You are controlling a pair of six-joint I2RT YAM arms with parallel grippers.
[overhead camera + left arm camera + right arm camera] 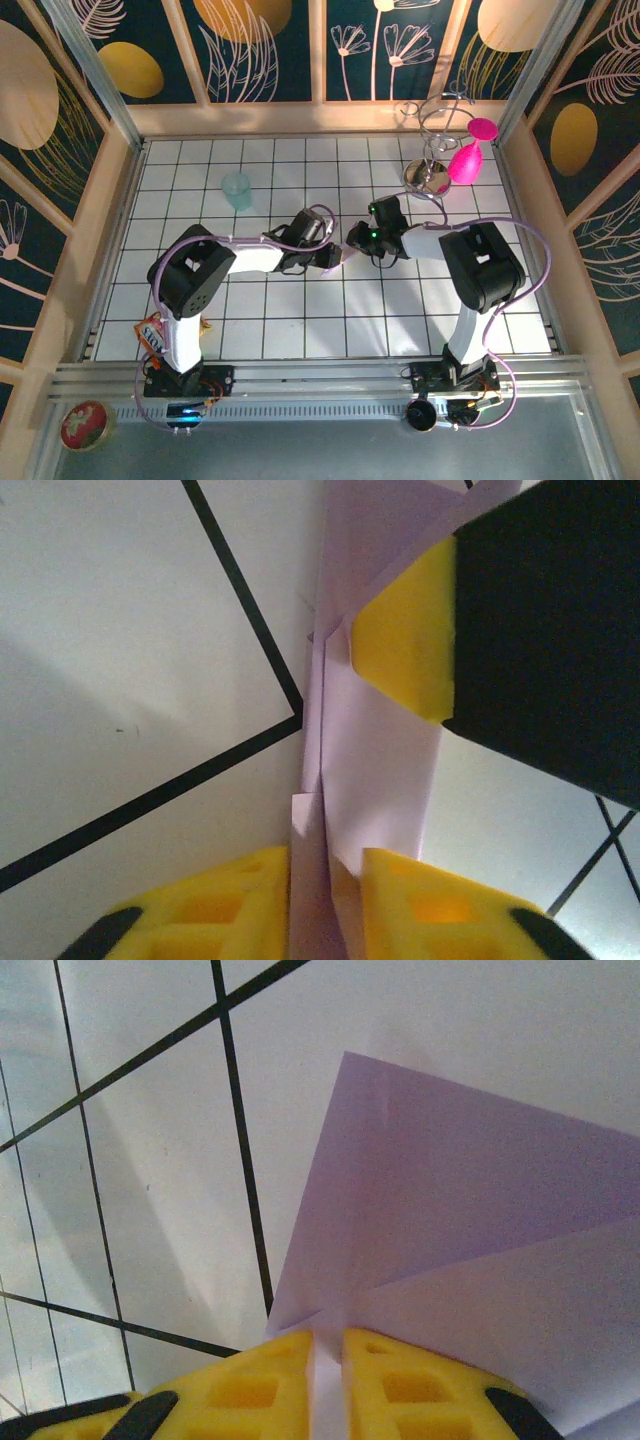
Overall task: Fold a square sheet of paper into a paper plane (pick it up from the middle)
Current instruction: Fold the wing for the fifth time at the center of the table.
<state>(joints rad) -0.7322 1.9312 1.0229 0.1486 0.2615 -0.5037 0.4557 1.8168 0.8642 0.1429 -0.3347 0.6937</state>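
Observation:
The sheet of paper (380,750) is pale lilac and folded into a narrow, layered strip; it lies between both arms on the white tiled table (300,320). My left gripper (325,855) has its yellow fingers part open around the strip's near end, with the layers filling the gap. My right gripper (328,1335) is part open around a folded edge of the paper (470,1190), which fans out as angled flaps. One of the right gripper's yellow pads (405,630) presses the strip from the far side. From above, the left gripper (330,258) and right gripper (358,245) meet tip to tip mid-table, hiding most of the paper (346,257).
A translucent teal cup (237,190) stands at the back left. At the back right a metal wire stand (432,178) is beside a pink vase (465,160). Wooden walls (110,200) fence the table on three sides.

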